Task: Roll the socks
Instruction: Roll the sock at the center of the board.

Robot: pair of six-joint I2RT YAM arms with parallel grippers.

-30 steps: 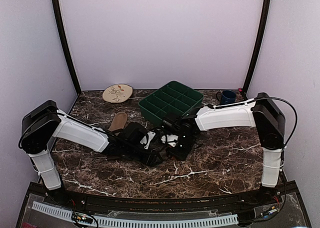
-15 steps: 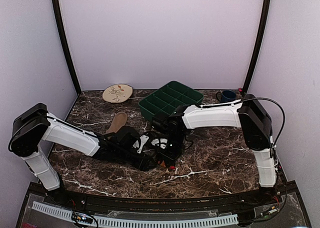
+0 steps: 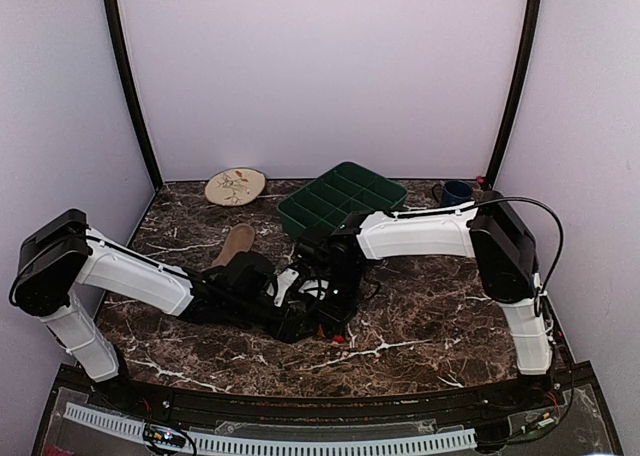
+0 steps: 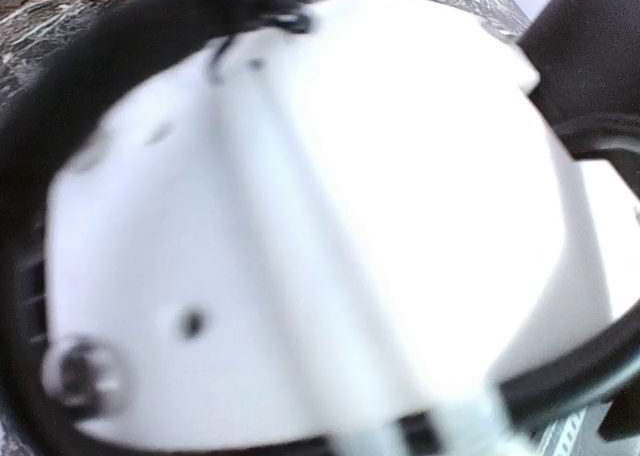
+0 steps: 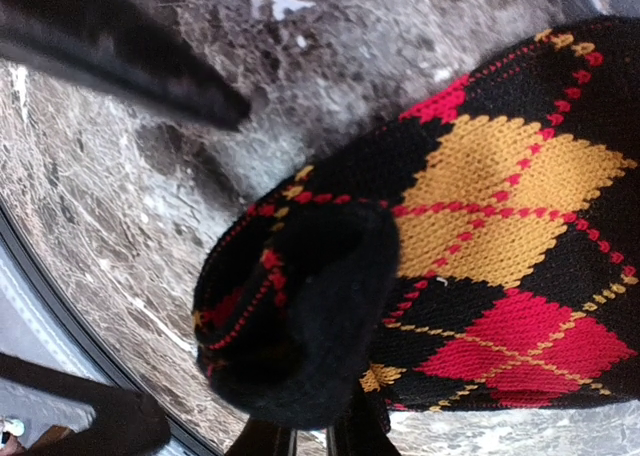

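Note:
The black argyle sock [image 5: 480,206] lies on the marble with its near end folded over into a thick black roll [image 5: 300,316]. My right gripper [image 5: 310,431] is shut on that rolled end, its two fingers close together under the cloth. In the top view the right gripper [image 3: 328,311] and left gripper [image 3: 298,321] meet at mid-table, and only a red bit of the argyle sock [image 3: 341,335] shows. Two dark fingers [image 5: 130,66] of the left gripper stand wide apart beside the roll, not touching it. The left wrist view is blocked by a white arm shell. The tan sock [image 3: 237,243] lies flat, left of centre.
A green compartment tray [image 3: 342,204] stands behind the grippers, close to the right forearm. A beige plate [image 3: 235,186] sits at the back left and a blue mug [image 3: 456,193] at the back right. The table's front edge runs just below the grippers.
My right gripper has pulled left and toward the front edge with the argyle sock's end. The left arm has drawn back leftward, its gripper staying next to the sock.

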